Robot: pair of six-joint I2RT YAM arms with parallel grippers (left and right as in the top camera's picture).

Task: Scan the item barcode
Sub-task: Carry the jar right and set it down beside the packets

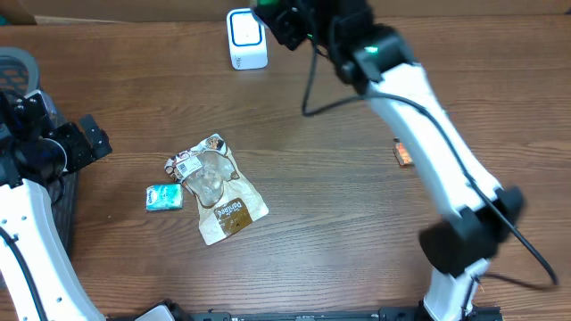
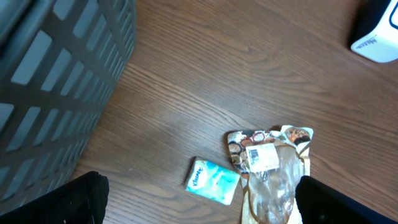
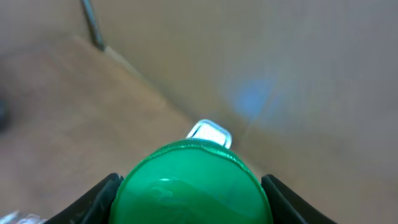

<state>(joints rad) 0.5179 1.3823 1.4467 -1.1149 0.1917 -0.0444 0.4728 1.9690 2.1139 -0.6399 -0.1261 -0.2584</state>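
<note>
The right gripper (image 1: 284, 22) is reached out to the far edge of the brown wooden table (image 1: 339, 205), just right of the white box-shaped barcode scanner (image 1: 247, 40). In the right wrist view, its two dark fingers (image 3: 99, 196) sit partly closed against either side of a green, glossy, round-topped item (image 3: 193, 177), which they hold between them. Only the item's domed top shows there, so what it is cannot be told. A corner of the scanner, with its bright window, peeks out just beyond the item's far edge. The two look very near each other, though whether they touch cannot be told. A black cable (image 1: 308, 89) hangs in a loop from the right arm over the far part of the table.

The left gripper (image 1: 98, 135) hovers at the left side of the table with its jaws spread wide and nothing between them. The left wrist view shows the two fingertips far apart at the bottom corners. A grey slatted plastic basket (image 2: 56, 81) stands beside it at the table's left edge.

Left of centre on the table lies a crumpled clear plastic snack bag with brown printed ends and a white label (image 1: 217, 189). A small teal tissue pack (image 1: 164, 197) lies just to its left, touching it or nearly so.

Well apart from these, on the right half of the table near the right arm, lies a small orange-brown object (image 1: 403, 153), too small to identify.
</note>
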